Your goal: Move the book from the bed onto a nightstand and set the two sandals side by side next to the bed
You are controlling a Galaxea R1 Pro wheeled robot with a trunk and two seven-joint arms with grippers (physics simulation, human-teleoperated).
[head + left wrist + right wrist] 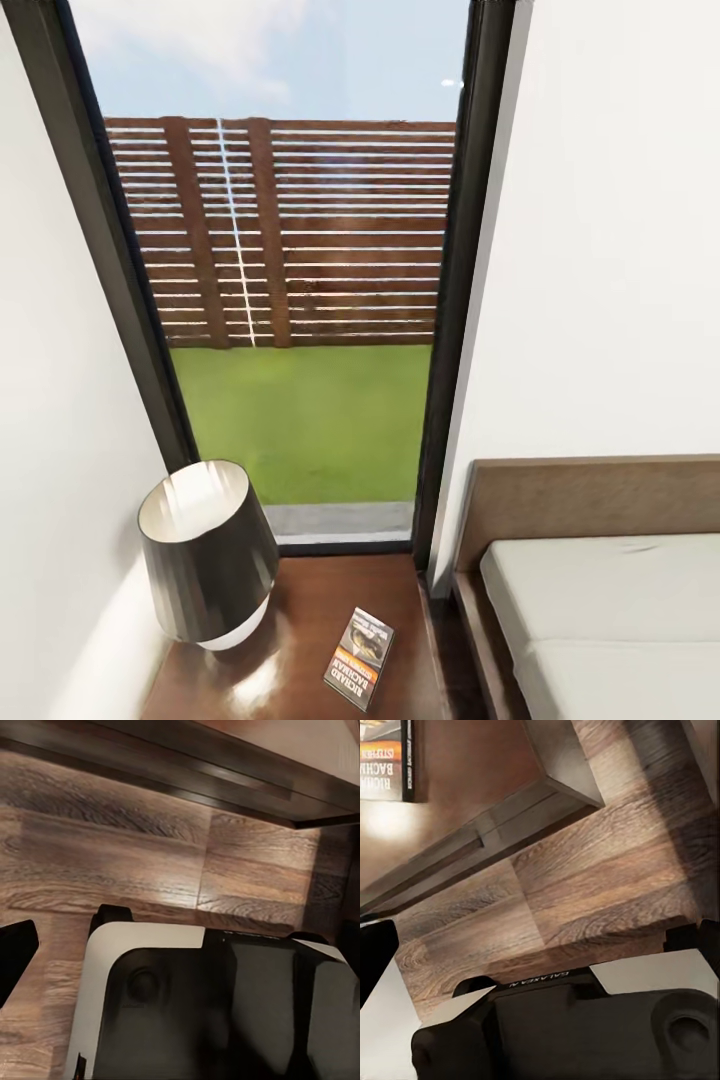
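Right under my head camera sits the nightstand point(300, 640), its glossy dark top close below me, and the book point(359, 658) lies flat on it, near the front right corner, cover up, orange band toward me. So the book half of the job looks done, I'd say. A black lamp point(208, 552) with a white base stands on the same top, to the left of the book and apart from it. Behind is a tall black-framed window point(300, 270) with lawn and a slatted fence outside. At right, the bed point(600, 600), with brown headboard and bare grey mattress, sits just beside the nightstand.

My right wrist camera looks down past the nightstand's edge: a corner of the book point(390, 761) on the top, wood floor point(607, 870) below, my own dark-and-white body underneath. My left wrist camera catches floor planks point(112, 847) and a dark edge above them. Whether either claw is apart or together, I cannot tell; the fingers aren't clearly shown.

No sandals in sight, so those are what's left. The risk from here: turning away this close to the nightstand, an arm could clip its edge, nudge the book off that corner, or knock the lamp. I'd back out gently before swinging round.
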